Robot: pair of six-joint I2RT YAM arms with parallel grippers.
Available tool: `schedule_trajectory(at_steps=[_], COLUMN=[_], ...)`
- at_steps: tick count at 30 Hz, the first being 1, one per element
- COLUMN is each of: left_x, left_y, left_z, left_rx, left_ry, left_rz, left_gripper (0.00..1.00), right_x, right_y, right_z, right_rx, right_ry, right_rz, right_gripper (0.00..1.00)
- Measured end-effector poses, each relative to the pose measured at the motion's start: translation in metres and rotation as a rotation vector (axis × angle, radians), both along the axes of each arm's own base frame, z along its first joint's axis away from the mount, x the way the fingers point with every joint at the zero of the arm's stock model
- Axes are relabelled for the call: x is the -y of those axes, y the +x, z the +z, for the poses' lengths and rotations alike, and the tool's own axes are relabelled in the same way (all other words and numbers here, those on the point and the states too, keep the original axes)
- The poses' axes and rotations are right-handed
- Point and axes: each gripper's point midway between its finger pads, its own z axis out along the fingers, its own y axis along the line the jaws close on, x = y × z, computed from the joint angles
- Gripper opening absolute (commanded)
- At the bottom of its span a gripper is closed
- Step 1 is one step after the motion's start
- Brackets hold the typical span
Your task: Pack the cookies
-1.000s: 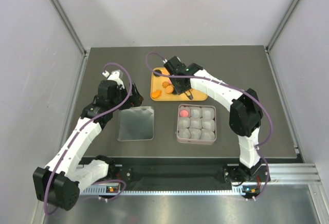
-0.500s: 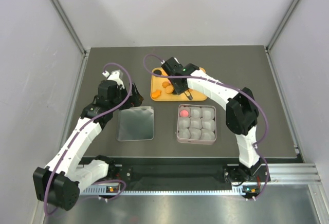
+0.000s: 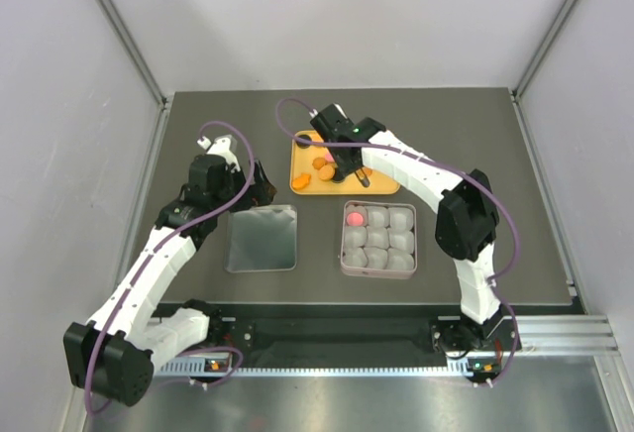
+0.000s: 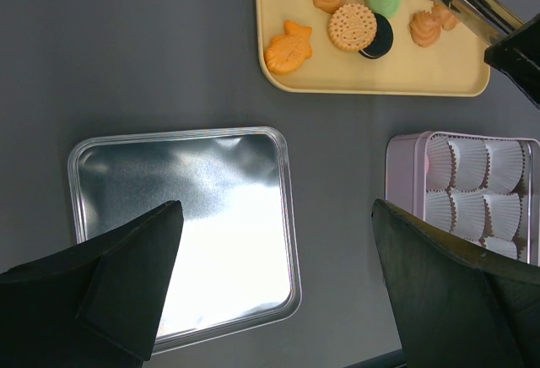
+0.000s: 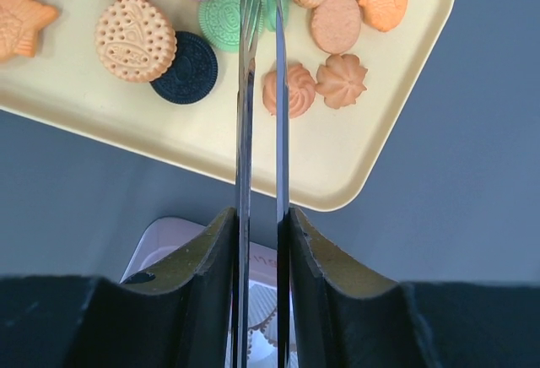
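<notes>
The cookies (image 5: 135, 39) lie on a yellow tray (image 5: 363, 165): orange, pink, green and black discs plus swirls and fish shapes, also seen in the top view (image 3: 320, 164) and the left wrist view (image 4: 352, 27). My right gripper (image 5: 260, 216) is shut on metal tongs (image 5: 245, 115). The tong tips reach a green cookie (image 5: 224, 15); I cannot tell whether they pinch it. One pink cookie (image 3: 356, 219) sits in the far-left cup of the square tin (image 3: 343, 244). My left gripper (image 4: 277, 208) is open and empty over the tin lid (image 4: 181, 216).
The tin (image 4: 405, 144) holds pale paper cups and stands just in front of the tray (image 3: 381, 186). The silver lid (image 3: 263, 238) lies flat to the tin's left. Grey walls close in the dark table on three sides.
My right gripper with the tongs has shifted slightly left and farther over the tray. The left arm has not moved.
</notes>
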Motion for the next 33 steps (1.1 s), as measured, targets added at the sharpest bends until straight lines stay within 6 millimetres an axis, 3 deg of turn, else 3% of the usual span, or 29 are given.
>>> schedule_trajectory(at_steps=[22,29,33], left_x=[0.000,0.000,0.001], left_y=[0.000,0.000,0.000], left_z=[0.000,0.000,0.000], left_rx=[0.001,0.000,0.000], left_ry=[0.000,-0.001,-0.002], left_rz=[0.000,-0.002,-0.003], left_gripper=[0.98,0.98,0.98], right_x=[-0.002,0.008,0.019], right_y=[-0.016,-0.033,-0.043], right_z=[0.039,0.033,0.041], right_rx=[-0.009,-0.056,-0.063], right_ry=[0.164,0.176,0.203], right_rz=[-0.012,-0.010,-0.016], right_gripper=[0.27,0.27,0.26])
